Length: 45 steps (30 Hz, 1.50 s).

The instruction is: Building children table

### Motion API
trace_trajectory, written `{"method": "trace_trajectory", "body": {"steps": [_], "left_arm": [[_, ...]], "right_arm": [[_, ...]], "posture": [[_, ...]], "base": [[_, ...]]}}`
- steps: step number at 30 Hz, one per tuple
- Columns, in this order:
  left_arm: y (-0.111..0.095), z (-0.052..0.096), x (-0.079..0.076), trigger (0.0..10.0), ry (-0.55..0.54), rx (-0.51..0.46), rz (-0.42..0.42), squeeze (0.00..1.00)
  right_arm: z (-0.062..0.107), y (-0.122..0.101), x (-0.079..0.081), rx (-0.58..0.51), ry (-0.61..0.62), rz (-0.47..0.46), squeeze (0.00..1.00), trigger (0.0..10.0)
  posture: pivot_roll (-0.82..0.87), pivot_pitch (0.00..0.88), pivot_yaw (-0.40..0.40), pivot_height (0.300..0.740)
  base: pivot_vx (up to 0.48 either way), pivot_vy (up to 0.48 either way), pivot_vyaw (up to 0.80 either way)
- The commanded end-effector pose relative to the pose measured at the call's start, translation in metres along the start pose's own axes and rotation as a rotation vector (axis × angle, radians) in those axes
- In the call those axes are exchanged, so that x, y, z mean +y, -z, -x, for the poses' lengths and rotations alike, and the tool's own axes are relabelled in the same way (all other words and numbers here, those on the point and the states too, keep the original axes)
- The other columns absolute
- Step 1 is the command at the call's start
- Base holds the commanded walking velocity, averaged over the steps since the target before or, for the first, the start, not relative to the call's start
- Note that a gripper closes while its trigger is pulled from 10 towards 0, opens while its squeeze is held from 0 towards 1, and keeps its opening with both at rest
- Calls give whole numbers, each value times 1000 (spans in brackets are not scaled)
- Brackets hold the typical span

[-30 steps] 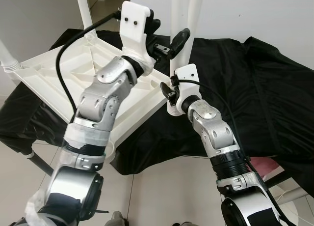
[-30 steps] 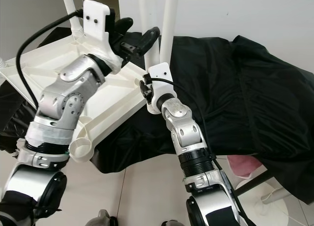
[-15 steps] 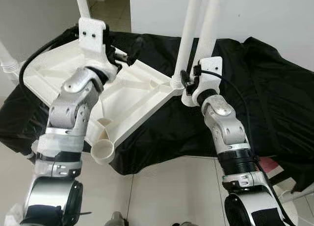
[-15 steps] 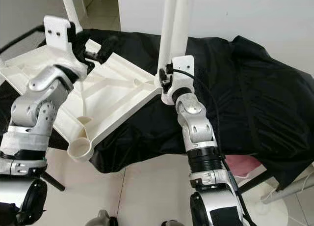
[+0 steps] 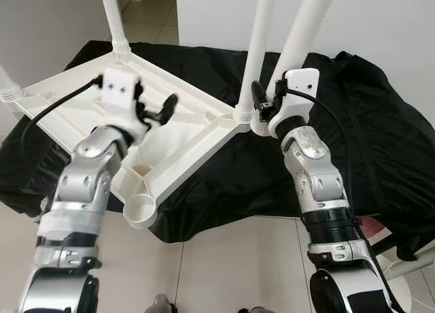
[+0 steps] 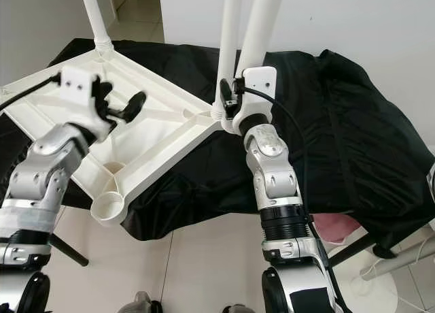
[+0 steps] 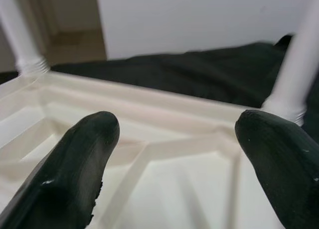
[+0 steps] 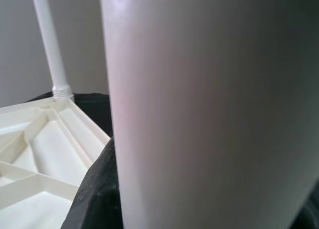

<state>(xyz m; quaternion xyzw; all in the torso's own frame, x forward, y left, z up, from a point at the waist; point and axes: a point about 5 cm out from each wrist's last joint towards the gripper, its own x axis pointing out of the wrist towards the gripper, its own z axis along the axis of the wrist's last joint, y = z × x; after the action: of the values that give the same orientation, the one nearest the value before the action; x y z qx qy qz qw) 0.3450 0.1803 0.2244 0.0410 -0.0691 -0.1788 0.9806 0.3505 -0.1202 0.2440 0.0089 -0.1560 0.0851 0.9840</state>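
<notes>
In the left eye view, your left end effector (image 5: 162,109) is hovering wide open and holding nothing over the upside-down white tabletop (image 5: 170,133), which is lying on the black cloth (image 5: 353,143). Your bent right arm is gripping a loose white leg (image 5: 302,37) beside a standing leg (image 5: 257,47).

In the left wrist view, both fingers (image 7: 82,164) are spreading apart above the ribs.

In the right wrist view, your right end effector (image 8: 99,199) is clamping the leg.
</notes>
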Motion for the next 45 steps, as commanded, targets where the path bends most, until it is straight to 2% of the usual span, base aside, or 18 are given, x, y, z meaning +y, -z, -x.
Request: {"method": "trace_trajectory", "body": {"steps": [1, 5, 8, 10, 13, 17, 19, 21, 25, 36, 40, 42, 44, 45], "left_arm": [[7, 7, 10, 10000, -58, 29, -56, 0], [12, 12, 13, 10000, -64, 50, -67, 0], [24, 21, 16, 10000, -50, 118, -89, 0], [24, 21, 16, 10000, -50, 118, -89, 0], [41, 35, 28, 10000, -78, 222, -109, 0], [44, 39, 30, 10000, -76, 242, -123, 0], [48, 48, 34, 10000, -44, 277, -177, 0], [49, 51, 35, 10000, -24, 291, -192, 0], [55, 62, 42, 10000, 17, 354, -280, 0], [54, 71, 47, 10000, 69, 405, -349, 0], [53, 75, 48, 10000, 106, 437, -402, 0], [53, 78, 45, 10000, 145, 448, -412, 0], [56, 85, 38, 10000, 242, 485, -404, 0], [56, 85, 38, 10000, 242, 485, -404, 0]], "right_arm": [[1, -6, -2, -35, 7, 1, 0, 10000], [1, -6, -2, -36, 9, -3, 0, 10000], [1, -5, -2, -36, 7, -1, 0, 10000], [1, -5, -2, -36, 7, -1, 0, 10000], [2, -5, -2, -36, 9, -4, 0, 10000], [2, -5, -2, -35, 9, -6, 0, 10000], [3, -3, -2, -31, 9, -5, 0, 10000], [3, -3, -2, -30, 9, -4, 0, 10000], [4, -2, -2, -26, 12, -4, 0, 10000], [5, -1, -2, -25, 19, -2, 0, 10000], [6, -1, -3, -24, 21, -2, 0, 10000], [6, -1, -3, -23, 22, -1, 0, 10000], [6, -1, -4, -22, 20, 1, 0, 10000], [6, -1, -4, -22, 20, 1, 0, 10000]], "posture": [[-2, 73, -15, 740], [1, 73, -15, 740], [5, 77, -15, 740], [5, 77, -15, 740], [8, 82, -14, 740], [9, 85, -13, 740], [12, 89, -14, 740], [12, 90, -13, 740], [14, 97, -11, 740], [14, 99, -7, 740], [12, 98, -6, 740], [10, 96, -9, 740], [10, 96, -12, 740], [10, 96, -12, 740]], "base": [[0, 0, 0], [0, 0, 0], [0, 0, 0], [0, 0, 0], [0, 0, 0], [0, 0, 0], [0, 0, 0], [0, 0, 0], [0, 0, 0], [0, 0, 0], [0, 0, 0], [0, 0, 0], [0, 0, 0], [0, 0, 0]]}}
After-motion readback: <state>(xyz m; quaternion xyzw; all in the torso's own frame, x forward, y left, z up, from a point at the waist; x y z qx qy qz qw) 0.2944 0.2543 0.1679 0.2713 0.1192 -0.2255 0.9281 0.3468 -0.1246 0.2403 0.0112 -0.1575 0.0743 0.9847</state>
